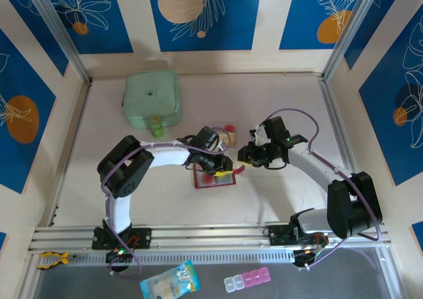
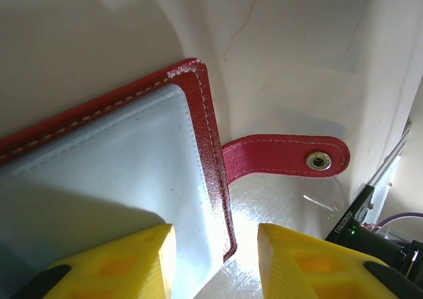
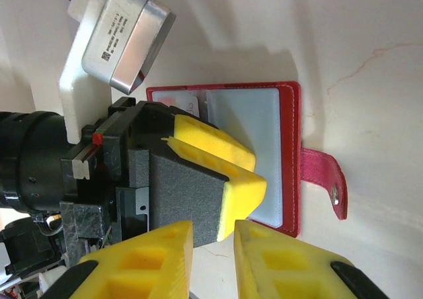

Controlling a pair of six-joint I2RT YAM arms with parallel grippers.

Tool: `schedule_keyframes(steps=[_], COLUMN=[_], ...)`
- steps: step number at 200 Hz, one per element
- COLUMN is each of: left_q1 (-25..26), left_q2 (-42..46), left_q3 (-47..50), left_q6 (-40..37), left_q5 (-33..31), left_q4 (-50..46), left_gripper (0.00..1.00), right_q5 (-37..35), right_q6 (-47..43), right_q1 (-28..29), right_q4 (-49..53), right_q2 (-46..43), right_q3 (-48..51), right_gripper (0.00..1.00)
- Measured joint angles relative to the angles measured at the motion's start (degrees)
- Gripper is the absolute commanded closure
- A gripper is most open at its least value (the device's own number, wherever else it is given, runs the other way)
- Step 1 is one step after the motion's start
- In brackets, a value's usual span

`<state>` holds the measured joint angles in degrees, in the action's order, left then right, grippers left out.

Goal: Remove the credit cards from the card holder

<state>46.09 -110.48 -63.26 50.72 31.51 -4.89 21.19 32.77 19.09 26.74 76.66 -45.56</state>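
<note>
Card holder [image 1: 213, 178] lies open and flat on the table [image 1: 284, 94], mid-table, between the 2 arms. In the right wrist view, the red wallet has its pale grey clear sleeve [image 3: 254, 130] facing up. The snap tab [image 3: 322, 182] sticks out flat onto the table on the side away from the left arm.

Left gripper [image 1: 223, 166] is down on the card holder. In the left wrist view its jaws are part open with nothing clamped between them. 1 yellow finger [image 2: 119, 262] sits over the grey sleeve and the other is over bare table, so the holder's stitched red edge runs through the gap. Can't tell if the pads actually touch the sleeve.

Right gripper [image 1: 242, 159] is just beside the holder on the tab side. Its jaws show a narrow gap only, with nothing in it. It is pointed at the left gripper's fingers [image 3: 218, 157] and the holder's near edge.

Credit cards: 1 whitish card corner with a red mark [image 3: 178, 104] shows in the holder's far half, partly hidden by the left gripper. A small pale item with red dots [image 1: 229, 129] lies on the table just past the left wrist, too small to identify.

The mint-green pouch [image 1: 153, 99] is at the back left, well apart from the holder.
</note>
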Motion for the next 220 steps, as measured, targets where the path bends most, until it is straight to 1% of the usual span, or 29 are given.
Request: schedule_keyframes(steps=[65, 105, 137, 182, 220], left_q1=[0.72, 0.39, -1.38, -5.40, -7.93], left_q2=[0.17, 4.76, 9.73, 15.15, 18.97], left_q3=[0.00, 1.51, 4.81, 12.11, 17.53], left_q6=[-0.17, -0.20, -0.20, -0.17, -0.22], left_q5=[0.42, 0.00, -0.57, -2.49, -3.69], left_q4=[0.04, 0.15, 0.76, 1.01, 1.05], left_gripper=[0.63, 0.65, 0.68, 0.74, 0.82], right_q5=[0.00, 0.00, 0.00, 0.02, 0.22], right_q6=[0.02, 0.31, 0.83, 1.60, 1.77], right_q1=[0.04, 0.72, 2.40, 6.01, 8.94], right_q4=[0.07, 0.02, -0.31, -0.59, -1.68], right_q2=[0.00, 0.02, 1.07, 5.79, 10.64], right_q3=[0.00, 0.00, -0.11, -1.77, -4.42], right_gripper=[0.76, 0.76, 0.77, 0.77, 0.78])
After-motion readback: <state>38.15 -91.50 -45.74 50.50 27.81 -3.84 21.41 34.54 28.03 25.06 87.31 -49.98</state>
